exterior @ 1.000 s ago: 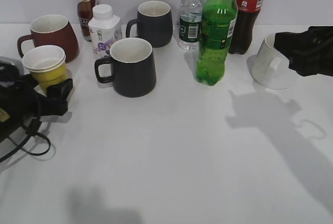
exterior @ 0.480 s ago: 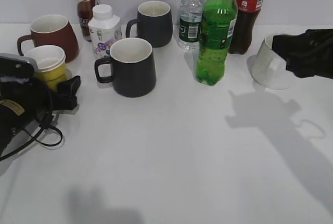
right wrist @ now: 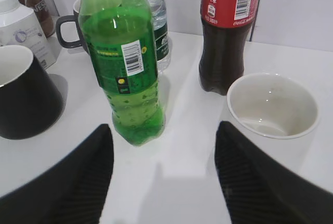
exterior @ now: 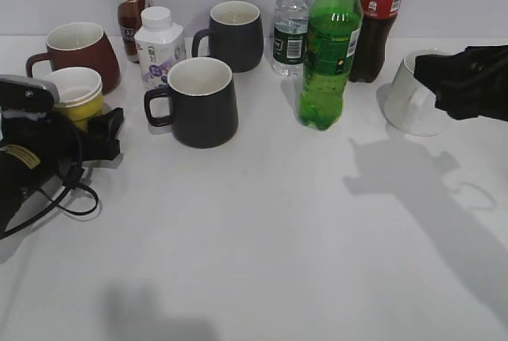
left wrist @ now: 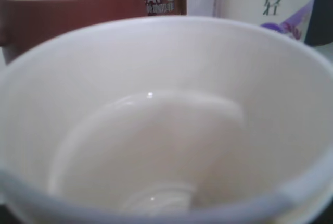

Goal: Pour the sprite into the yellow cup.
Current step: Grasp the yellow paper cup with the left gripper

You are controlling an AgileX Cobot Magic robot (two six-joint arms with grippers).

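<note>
The sprite (exterior: 325, 55) stands upright at the back centre-right, cap on; in the right wrist view (right wrist: 125, 62) it is ahead and left of centre. The yellow cup (exterior: 79, 97) stands at the far left. Its white inside fills the left wrist view (left wrist: 156, 130). My left gripper (exterior: 95, 128) reaches round the cup, with one finger showing just right of it and a small gap between; it looks open. My right gripper (exterior: 432, 79) hovers at the right, open and empty, with fingers wide apart (right wrist: 164, 172) and short of the sprite.
A red-brown mug (exterior: 79, 51) stands right behind the yellow cup. Two dark mugs (exterior: 198, 107) (exterior: 236, 36), a white drink bottle (exterior: 159, 44), a coffee bottle (exterior: 128, 4), a water bottle (exterior: 291, 28), a cola bottle (exterior: 379, 24) and a white mug (exterior: 409, 107) crowd the back.
My left gripper has moved forward along the yellow cup, so its finger now sits beside the cup. The right gripper has shifted only slightly.
</note>
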